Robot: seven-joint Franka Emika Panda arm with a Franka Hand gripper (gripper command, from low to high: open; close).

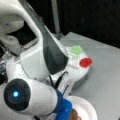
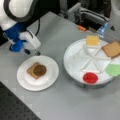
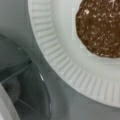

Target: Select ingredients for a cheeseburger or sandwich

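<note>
Fingers point(image 2: 37, 53) of the gripper point(image 2: 32, 52) hang just off the white plate's point(image 2: 25, 80) upper rim in a front view, holding nothing — they are spread wide open. The dark brown patty point(image 2: 39, 70) lies on a tan bread slice point(image 2: 31, 70) at the plate's middle, below and slightly right of the fingertips; in the wrist view the patty point(image 3: 100, 27) sits at upper right, the ribbed rim point(image 3: 62, 65) crossing the frame.

Well apart, to that front view's right, the white divided tray point(image 2: 75, 62) holds the yellow cheese square point(image 2: 92, 40), a second bread slice point(image 2: 111, 49), a green piece point(image 2: 114, 69) and a red round piece point(image 2: 90, 77) — each in its own wedge. Grey tabletop point(image 2: 55, 32) lies between plate and tray.
</note>
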